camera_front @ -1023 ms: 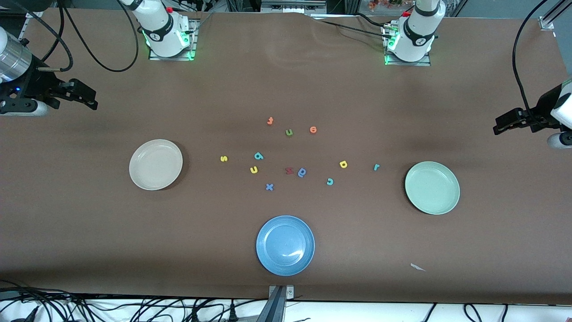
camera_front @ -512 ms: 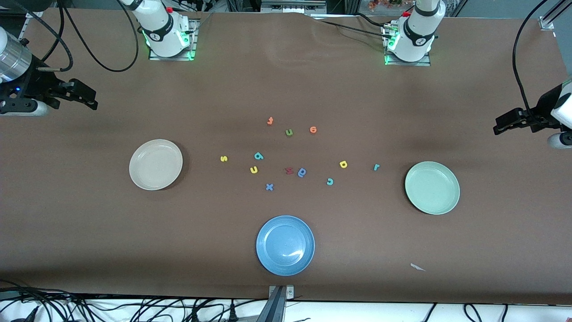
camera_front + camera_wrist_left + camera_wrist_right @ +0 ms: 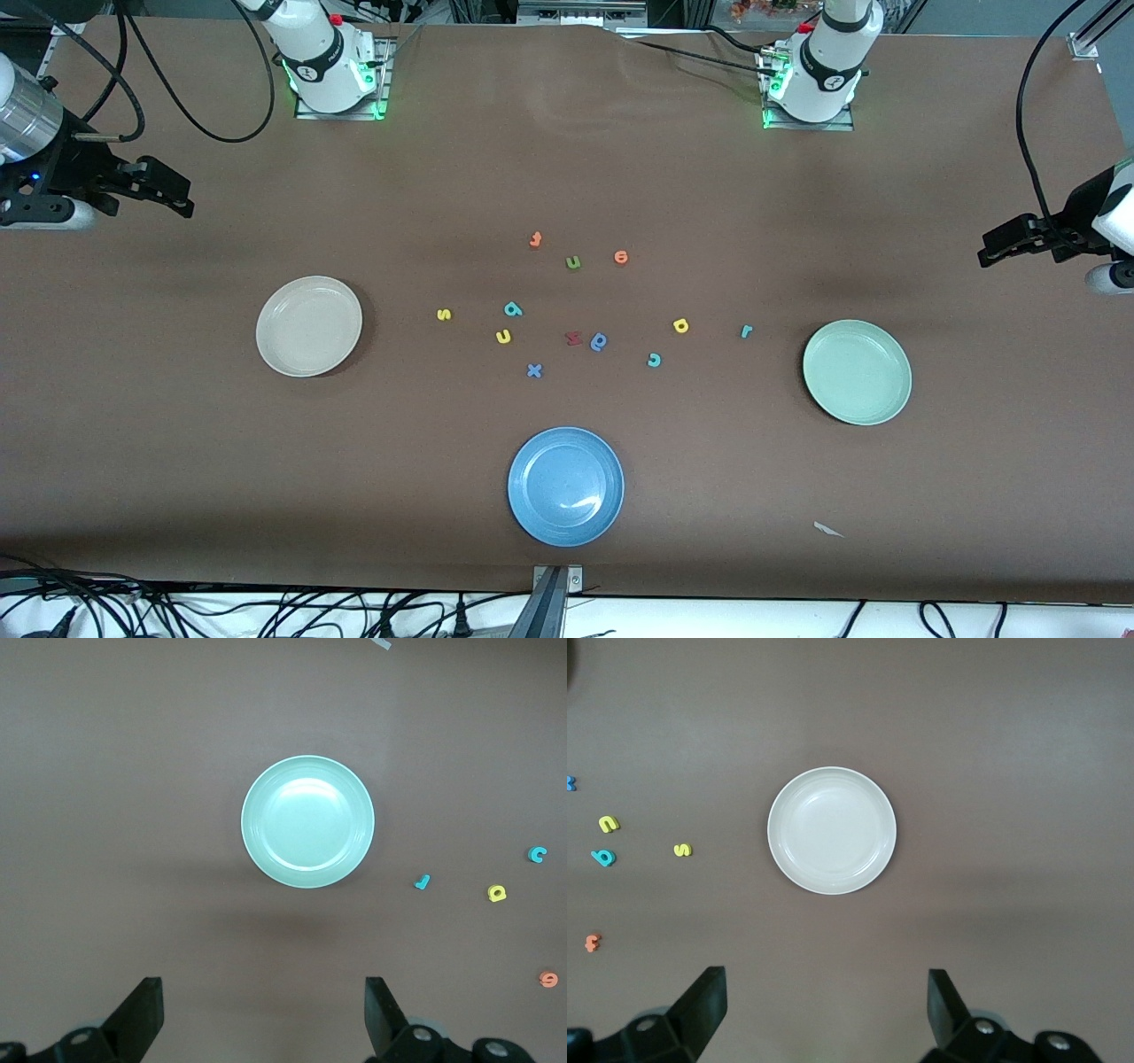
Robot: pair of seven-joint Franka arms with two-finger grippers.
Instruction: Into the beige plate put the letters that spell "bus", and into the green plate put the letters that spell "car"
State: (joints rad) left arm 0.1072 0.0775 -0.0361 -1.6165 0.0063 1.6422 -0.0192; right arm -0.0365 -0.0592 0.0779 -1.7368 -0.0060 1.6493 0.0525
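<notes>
The beige plate (image 3: 308, 326) lies toward the right arm's end, the green plate (image 3: 857, 372) toward the left arm's end; both hold nothing. Between them lie a yellow "s" (image 3: 444, 314), teal "b" (image 3: 513, 309), yellow "u" (image 3: 503, 336), teal "c" (image 3: 654, 359), yellow "a" (image 3: 680, 325) and teal "r" (image 3: 746, 331). My right gripper (image 3: 182, 199) hangs open over bare table at its end, with the beige plate (image 3: 831, 830) in its wrist view. My left gripper (image 3: 988, 252) hangs open at its end, with the green plate (image 3: 307, 822) in its wrist view.
A blue plate (image 3: 565, 486) sits nearest the front camera. Other letters lie in the cluster: orange "t" (image 3: 535, 239), green "u" (image 3: 573, 261), orange "e" (image 3: 620, 257), a red letter (image 3: 573, 338), a blue rounded letter (image 3: 599, 341) and a blue "x" (image 3: 533, 370). A paper scrap (image 3: 827, 529) lies near the front edge.
</notes>
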